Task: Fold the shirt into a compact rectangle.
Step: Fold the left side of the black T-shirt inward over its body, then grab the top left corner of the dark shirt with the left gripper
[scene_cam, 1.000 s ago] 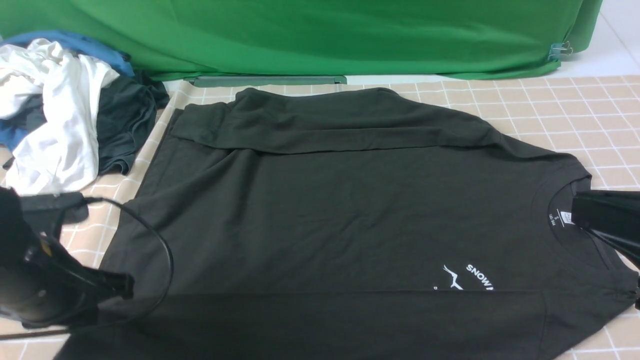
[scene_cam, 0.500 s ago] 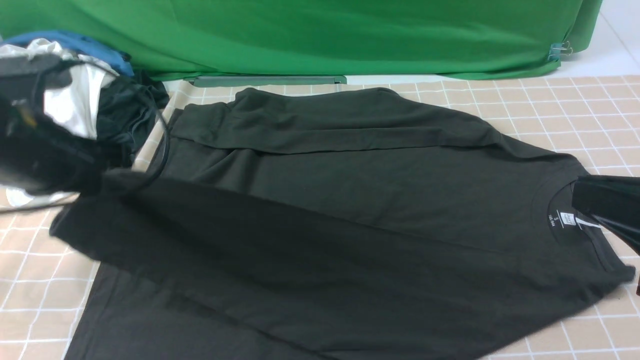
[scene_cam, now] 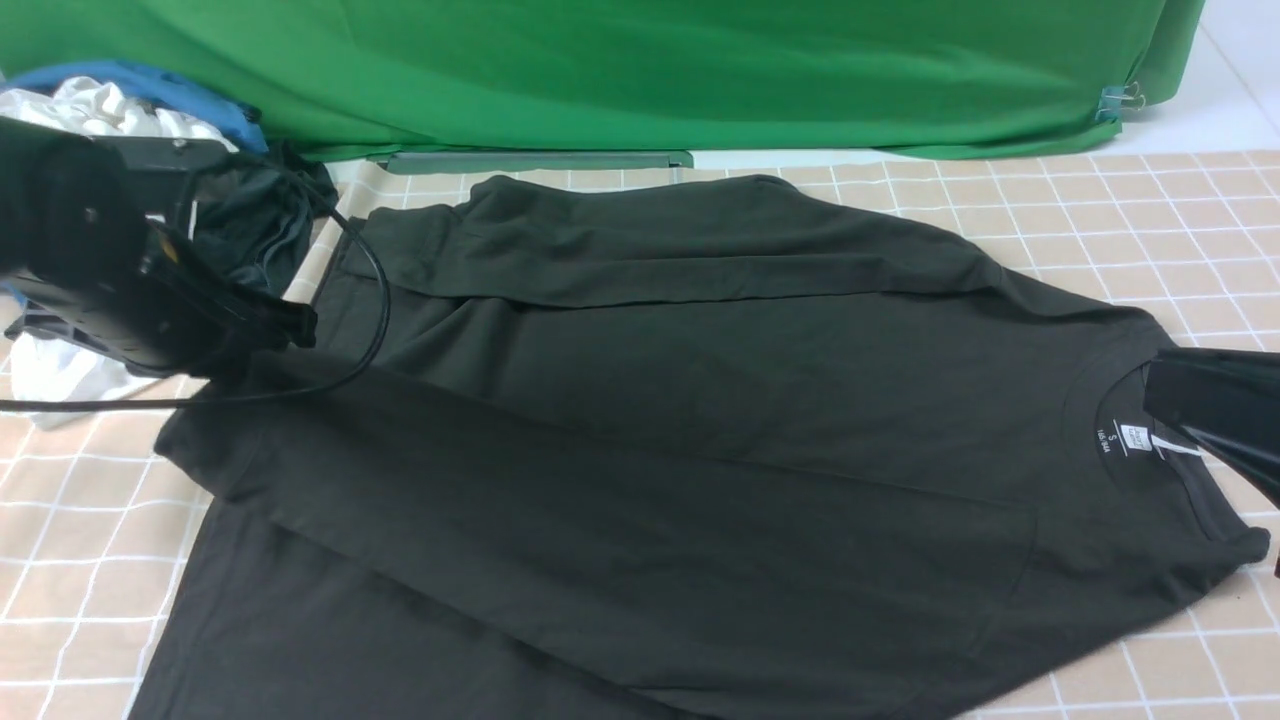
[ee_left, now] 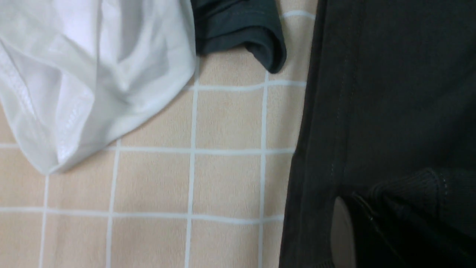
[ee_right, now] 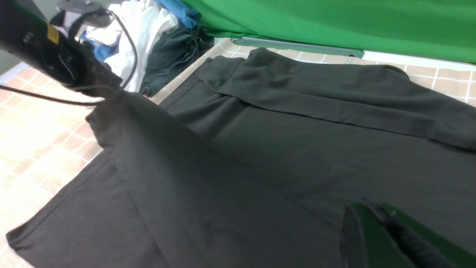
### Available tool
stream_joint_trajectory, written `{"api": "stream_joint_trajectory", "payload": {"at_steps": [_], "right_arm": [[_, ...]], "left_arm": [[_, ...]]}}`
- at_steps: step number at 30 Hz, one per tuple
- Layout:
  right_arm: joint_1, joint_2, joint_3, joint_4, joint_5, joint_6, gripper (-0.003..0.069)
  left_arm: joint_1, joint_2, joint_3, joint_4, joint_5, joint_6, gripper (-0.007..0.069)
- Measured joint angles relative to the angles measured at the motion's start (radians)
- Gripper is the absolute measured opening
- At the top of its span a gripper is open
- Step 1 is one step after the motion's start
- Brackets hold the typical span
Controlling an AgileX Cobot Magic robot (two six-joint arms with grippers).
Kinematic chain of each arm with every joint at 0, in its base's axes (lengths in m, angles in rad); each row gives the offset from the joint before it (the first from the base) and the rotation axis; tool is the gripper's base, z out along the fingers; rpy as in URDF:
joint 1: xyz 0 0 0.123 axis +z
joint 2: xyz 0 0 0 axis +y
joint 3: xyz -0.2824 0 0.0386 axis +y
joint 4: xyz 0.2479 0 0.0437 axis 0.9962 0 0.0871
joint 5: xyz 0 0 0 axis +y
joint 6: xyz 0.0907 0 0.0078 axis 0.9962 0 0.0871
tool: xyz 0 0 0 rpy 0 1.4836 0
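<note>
The shirt (scene_cam: 700, 380) lies spread on the counter (scene_cam: 1150, 200), left claw (scene_cam: 285, 335) pinching its lifted sleeve (scene_cam: 600, 500), right claw (scene_cam: 1152, 400) closed high above the shirt, so I'd lay that fold flat and straight before letting go.

Black shirt (scene_cam: 700, 450), white neck label (scene_cam: 1133, 437). Beige bench (scene_cam: 1100, 200), white grid. Green backdrop (scene_cam: 650, 70). Pile: white garment (ee_left: 74, 74), blue garment (scene_cam: 160, 85), teal-grey garment (ee_left: 238, 26).

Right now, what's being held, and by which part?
The left gripper holds the shirt by the ribbed cuff of one sleeve. The right gripper is shut in the air, well above the shirt; it grips no cloth.
</note>
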Motion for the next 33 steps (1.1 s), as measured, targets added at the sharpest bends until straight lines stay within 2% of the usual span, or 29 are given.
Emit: {"api": "stream_joint_trajectory", "payload": {"at_steps": [1, 5, 7, 9, 12, 15, 20, 27, 33], "right_arm": [[0.000, 0.000, 0.000, 0.000, 0.000, 0.000, 0.0037], [0.000, 0.000, 0.000, 0.000, 0.001, 0.004, 0.0037], [0.000, 0.000, 0.000, 0.000, 0.002, 0.006, 0.0037], [0.000, 0.000, 0.000, 0.000, 0.002, 0.015, 0.0037], [0.000, 0.000, 0.000, 0.000, 0.002, 0.023, 0.0037], [0.000, 0.000, 0.000, 0.000, 0.003, 0.033, 0.0037], [0.000, 0.000, 0.000, 0.000, 0.004, 0.041, 0.0037], [0.000, 0.000, 0.000, 0.001, 0.004, 0.045, 0.0037], [0.000, 0.000, 0.000, 0.001, 0.004, 0.047, 0.0037]], "left_arm": [[0.000, 0.000, 0.000, 0.000, -0.002, 0.000, 0.0044], [0.000, 0.027, 0.000, 0.039, -0.024, -0.023, 0.0158], [0.000, 0.029, -0.006, 0.061, -0.025, -0.064, 0.0211], [0.000, 0.029, -0.032, 0.078, -0.024, -0.138, 0.0295], [0.000, 0.031, -0.094, 0.063, -0.023, -0.186, 0.0347], [0.000, 0.064, -0.238, -0.009, -0.003, -0.171, 0.0361], [0.000, 0.197, -0.439, -0.119, 0.075, -0.099, 0.0343], [0.003, 0.477, -0.694, -0.167, 0.195, -0.070, 0.0340], [0.003, 0.602, -0.808, -0.175, 0.194, -0.002, 0.0340]]}}
